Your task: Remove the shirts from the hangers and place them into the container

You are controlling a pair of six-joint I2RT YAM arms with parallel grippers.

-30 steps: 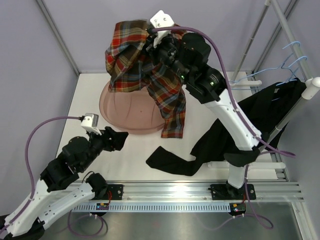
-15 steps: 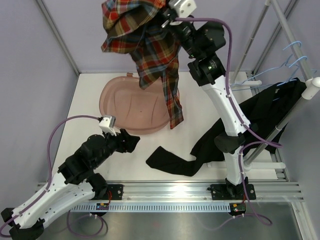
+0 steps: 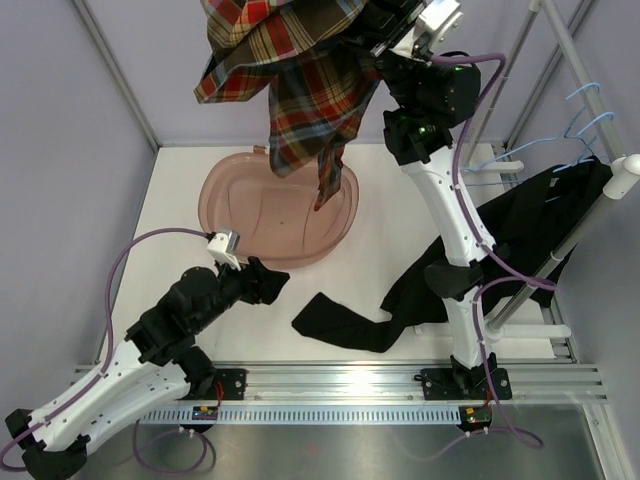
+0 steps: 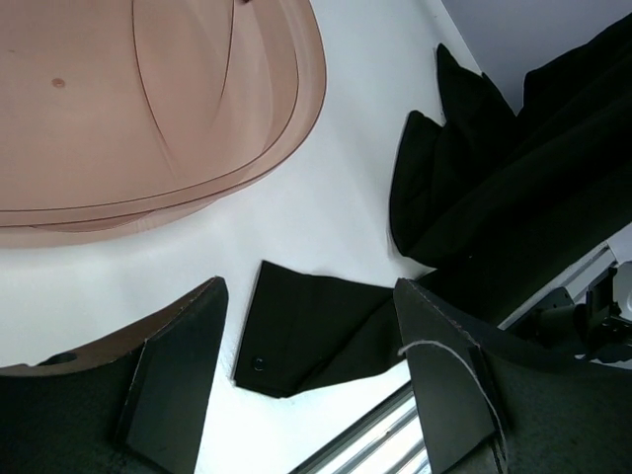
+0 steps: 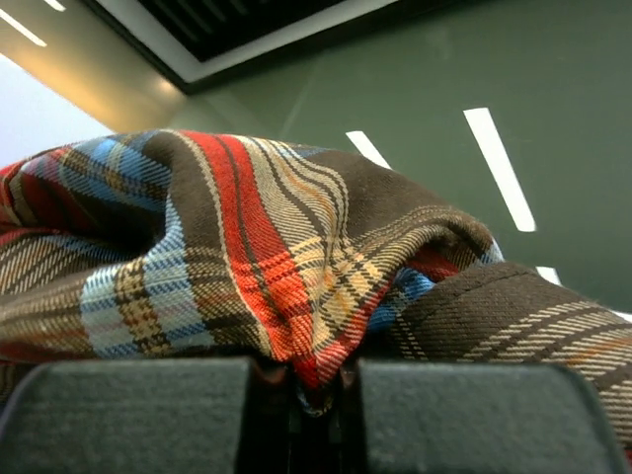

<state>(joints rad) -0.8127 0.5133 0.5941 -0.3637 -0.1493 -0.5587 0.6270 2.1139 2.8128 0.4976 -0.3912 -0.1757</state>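
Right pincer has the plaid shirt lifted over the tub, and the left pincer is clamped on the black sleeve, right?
No. The left pincer is open and grips nothing; the left wrist view shows the black sleeve lying loose on the table beneath it. The right pincer does have the plaid shirt lifted over the tub.

The plaid shirt [image 3: 300, 90] hangs over the tub [image 3: 240, 215], masking its far side; its near side lies open. The black shirt [image 3: 440, 270] covers the table [image 3: 180, 200] rightward.
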